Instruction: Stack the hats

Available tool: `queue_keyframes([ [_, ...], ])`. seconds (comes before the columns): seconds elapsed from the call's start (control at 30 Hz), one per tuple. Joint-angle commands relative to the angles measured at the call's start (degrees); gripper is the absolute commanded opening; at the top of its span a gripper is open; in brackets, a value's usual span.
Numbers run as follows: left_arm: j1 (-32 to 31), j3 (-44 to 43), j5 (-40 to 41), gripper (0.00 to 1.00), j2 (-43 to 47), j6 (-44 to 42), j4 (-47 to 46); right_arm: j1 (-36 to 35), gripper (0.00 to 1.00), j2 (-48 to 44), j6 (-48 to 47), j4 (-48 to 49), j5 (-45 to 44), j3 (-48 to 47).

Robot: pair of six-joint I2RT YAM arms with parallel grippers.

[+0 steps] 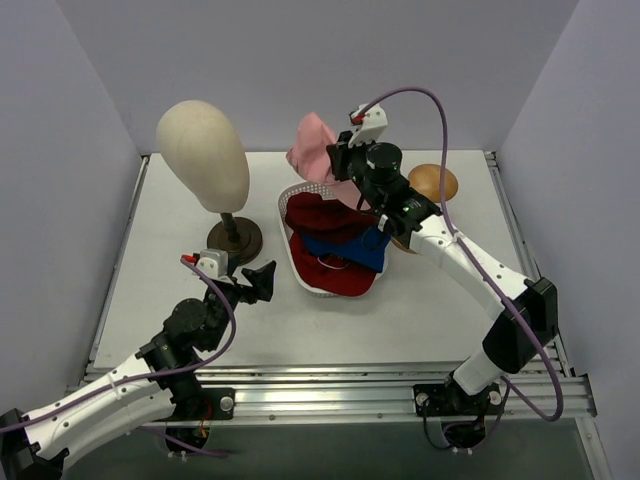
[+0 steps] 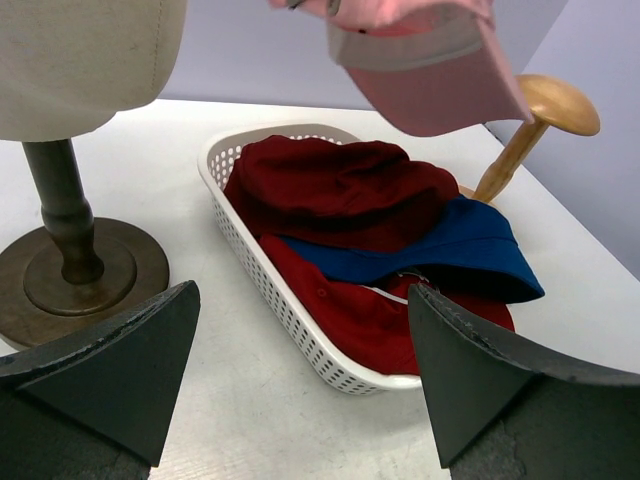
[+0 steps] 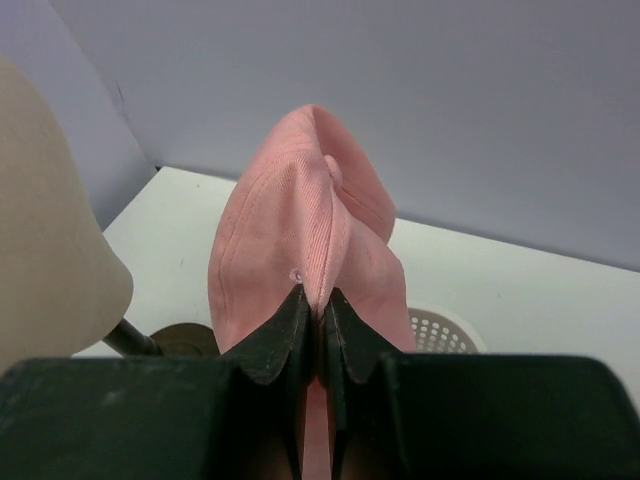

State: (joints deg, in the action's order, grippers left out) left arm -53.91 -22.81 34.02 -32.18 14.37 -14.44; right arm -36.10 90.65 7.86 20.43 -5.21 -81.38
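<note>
Hovering well above the near-left part of the white table [image 1: 430, 295], the left end effector [image 1: 258, 281] stood with its jaws wide apart and nothing between them, facing right and far toward the white perforated plastic basket [image 2: 262, 272]. The basket's long axis ran near to far, and three hats lay overlapping in it: a red fabric peaked cap [image 2: 360, 320] nearest, a blue fabric bucket hat [image 2: 450, 255] across it, and a dark red fabric bucket hat [image 2: 340, 190] at the far end. The left arm looked the nearer one to these.

Above the basket's far rim, the right end effector [image 3: 318, 312] was clamped tight on a fold of the pink fabric peaked cap [image 1: 312, 145]. The cap hung clear of everything and extended left and far from the fingers. A cream egg-shaped mannequin head [image 1: 205, 155] stood farther left, well apart from it. A tan wooden mushroom-shaped stand [image 1: 432, 182] stood at the far right, near the basket.
</note>
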Motion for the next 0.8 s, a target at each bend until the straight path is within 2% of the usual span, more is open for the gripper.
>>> queue_keyframes([
  [0.0,-0.05,-0.22,0.25,0.94,0.19,-0.40,-3.23,-0.38,0.00,-4.07,-1.00,3.40,-2.78,-0.18],
  [0.07,-0.05,-0.40,0.26,0.94,0.37,-0.40,-3.05,-0.38,0.00,-4.52,-2.14,0.78,-3.39,-1.75],
  [0.3,-0.05,-0.13,0.78,0.94,0.98,-0.40,-2.79,0.50,0.00,-7.76,-6.09,-3.28,-14.11,-3.87],
  [0.53,-0.05,-0.22,0.17,0.94,0.28,-0.40,-3.23,1.82,0.00,-10.23,-15.22,-6.36,-28.70,-6.33],
  [0.67,-0.05,-0.57,-0.09,0.94,-0.16,-0.22,-2.97,4.89,0.01,-12.42,-18.66,-2.34,-32.40,-2.30],
  [0.77,-0.05,-0.22,0.43,0.94,0.02,-0.22,-3.14,9.45,0.02,-12.26,-17.28,-2.58,-33.72,0.44],
])
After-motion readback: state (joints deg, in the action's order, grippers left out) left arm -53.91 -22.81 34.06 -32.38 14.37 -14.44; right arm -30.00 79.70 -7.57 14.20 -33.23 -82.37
